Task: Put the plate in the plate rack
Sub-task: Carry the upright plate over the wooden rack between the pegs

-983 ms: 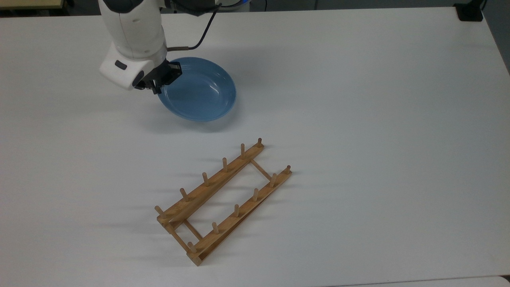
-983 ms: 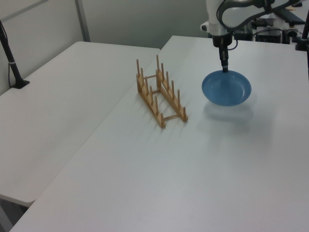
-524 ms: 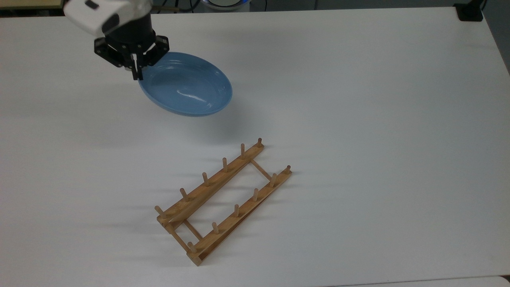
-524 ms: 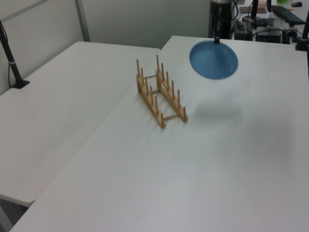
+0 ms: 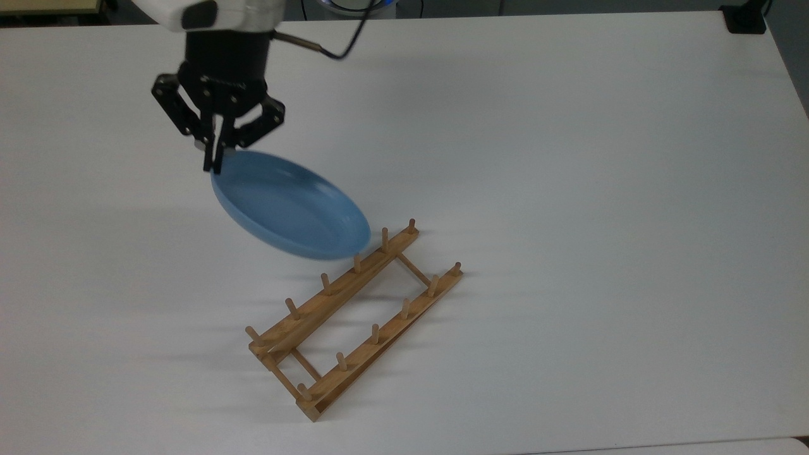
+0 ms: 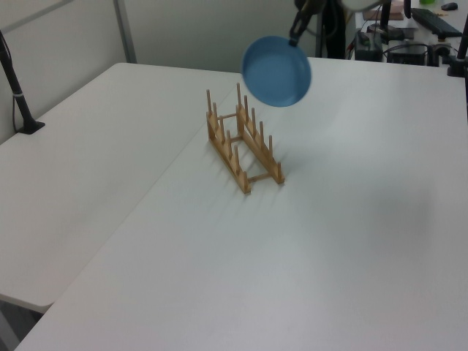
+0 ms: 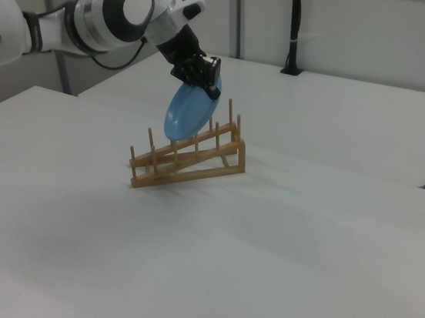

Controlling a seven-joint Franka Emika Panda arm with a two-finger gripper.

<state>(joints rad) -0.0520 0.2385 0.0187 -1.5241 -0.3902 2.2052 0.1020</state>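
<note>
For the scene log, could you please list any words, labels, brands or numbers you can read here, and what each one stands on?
No text can be read.
Gripper: a faint line of pale lettering on its black body in the top view, too small to read.
Plate: plain.
Plate rack: plain.
Table: plain.

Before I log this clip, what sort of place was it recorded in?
Probably a robotics lab or office workspace: plain white tables pushed together, a black camera post clamped at a table edge, and cluttered desks with cables behind the arm.
</note>
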